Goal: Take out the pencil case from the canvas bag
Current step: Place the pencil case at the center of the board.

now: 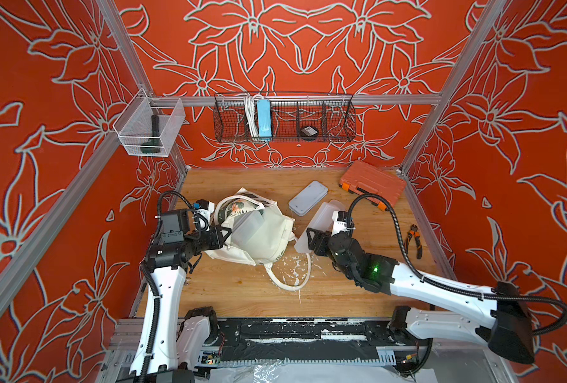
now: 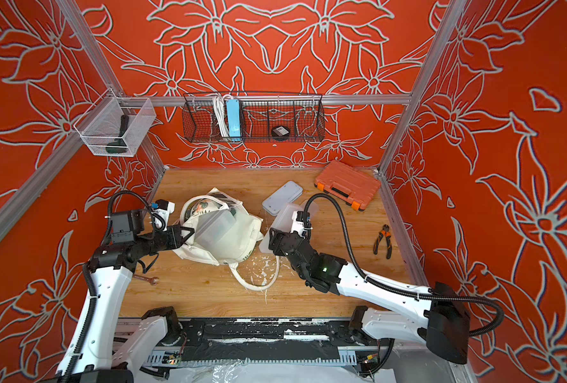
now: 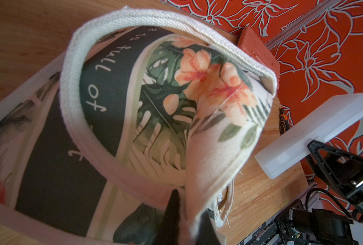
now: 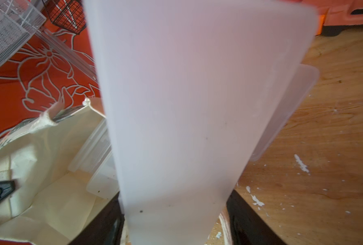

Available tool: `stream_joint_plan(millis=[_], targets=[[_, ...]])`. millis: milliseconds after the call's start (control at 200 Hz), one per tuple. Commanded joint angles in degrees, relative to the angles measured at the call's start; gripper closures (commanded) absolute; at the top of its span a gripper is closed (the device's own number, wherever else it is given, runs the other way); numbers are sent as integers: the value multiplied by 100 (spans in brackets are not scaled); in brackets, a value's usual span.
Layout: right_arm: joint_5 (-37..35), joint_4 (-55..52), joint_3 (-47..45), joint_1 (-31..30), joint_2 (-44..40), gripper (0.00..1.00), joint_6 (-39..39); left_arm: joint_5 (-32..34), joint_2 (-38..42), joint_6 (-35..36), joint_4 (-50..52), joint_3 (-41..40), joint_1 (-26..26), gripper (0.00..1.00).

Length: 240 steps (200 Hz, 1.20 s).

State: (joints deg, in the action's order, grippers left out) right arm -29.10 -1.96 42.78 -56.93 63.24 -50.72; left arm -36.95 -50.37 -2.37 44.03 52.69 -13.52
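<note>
The left tool (image 1: 227,236) is clamped on the canvas bag (image 1: 269,242) rim. The right tool (image 1: 311,238) grips the frosted pencil case (image 1: 325,214), already outside the bag and above the desk (image 1: 242,291). Judged remaining: set it down. A similar box (image 1: 247,228) lies inside the bag.

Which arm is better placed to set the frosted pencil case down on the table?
Right. The right gripper grips the pencil case, which is outside the canvas bag and over the table. The left gripper is shut on the bag's rim, so it is busy.
</note>
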Motion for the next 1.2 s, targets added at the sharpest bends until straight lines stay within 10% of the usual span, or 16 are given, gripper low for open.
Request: stream_joint_plan(millis=[0,1196], targets=[[-59,-442,-68,191,-278,27,72,47,-5,44,-35,-66,-37,100],[959,-3160,356,2199,-796,27,-80,-32,51,26,19,-44,-46,100]])
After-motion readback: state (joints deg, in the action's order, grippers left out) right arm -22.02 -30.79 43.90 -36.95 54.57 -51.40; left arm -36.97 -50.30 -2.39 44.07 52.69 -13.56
